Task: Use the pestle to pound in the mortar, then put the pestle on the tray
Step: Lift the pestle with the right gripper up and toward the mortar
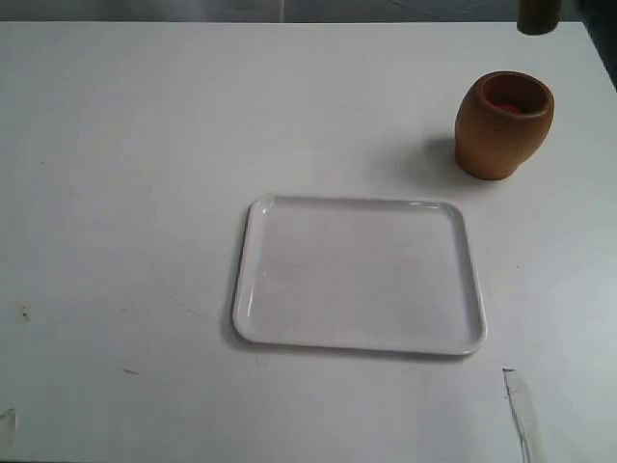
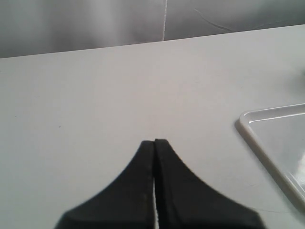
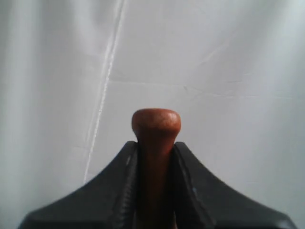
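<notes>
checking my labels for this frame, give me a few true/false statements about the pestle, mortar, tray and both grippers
1. The right gripper is shut on the handle of the pestle. True.
2. The pestle lies on the tray. False: nothing lies on the tray, and the pestle is held in the right gripper.
3. The mortar stands on the table, apart from the tray. True.
4. The left gripper is open. False: its jaws are closed together with nothing between them.
</notes>
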Robot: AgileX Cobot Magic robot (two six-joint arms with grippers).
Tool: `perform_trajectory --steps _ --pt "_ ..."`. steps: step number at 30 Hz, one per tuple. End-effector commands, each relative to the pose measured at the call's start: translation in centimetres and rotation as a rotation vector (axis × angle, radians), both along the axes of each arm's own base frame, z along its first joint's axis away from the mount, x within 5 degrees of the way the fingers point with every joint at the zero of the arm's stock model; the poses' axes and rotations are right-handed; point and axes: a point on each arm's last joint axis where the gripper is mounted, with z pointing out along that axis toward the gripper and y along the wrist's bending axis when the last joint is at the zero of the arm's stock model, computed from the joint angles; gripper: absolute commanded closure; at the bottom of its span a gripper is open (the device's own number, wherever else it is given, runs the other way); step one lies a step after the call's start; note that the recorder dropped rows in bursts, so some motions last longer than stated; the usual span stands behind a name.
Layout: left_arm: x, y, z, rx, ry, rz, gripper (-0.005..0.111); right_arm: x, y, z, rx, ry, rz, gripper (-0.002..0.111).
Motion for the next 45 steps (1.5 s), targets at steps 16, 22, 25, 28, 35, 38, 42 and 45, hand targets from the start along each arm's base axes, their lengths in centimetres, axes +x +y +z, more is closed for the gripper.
perform_trajectory --steps 16,22,25,28,35,38,42,45 --pt "0.0 -0.1 0.0 -0.015 -0.004 -0.006 0.107 6.8 -6.0 -8.6 0.154 0.107 0.067 0.108" --pt "0.0 -0.1 0.0 -0.015 -0.004 -0.006 0.107 8.7 -5.6 -10.5 0.146 0.143 0.059 0.108" --pt "0.0 -0.1 0.0 -0.015 -0.004 -0.006 0.107 9.2 -5.7 -12.1 0.145 0.187 0.034 0.108" --pt "0.0 -0.1 0.0 -0.015 -0.004 -0.006 0.107 9.5 -5.7 -13.9 0.126 0.235 0.028 0.108" --pt "0.0 -0.1 0.0 -0.015 -0.004 -0.006 0.107 9.5 -5.6 -15.3 0.074 0.259 0.024 0.108" --pt "0.0 -0.1 0.0 -0.015 -0.004 -0.006 0.107 9.4 -5.7 -12.9 0.09 0.192 0.02 0.108" --pt "0.0 -0.1 0.0 -0.015 -0.004 -0.006 0.107 7.9 -5.6 -6.9 0.094 0.015 0.073 0.108" --pt "0.0 -0.1 0.0 -0.015 -0.004 -0.006 0.107 7.1 -5.7 -4.5 0.107 -0.053 0.087 0.108"
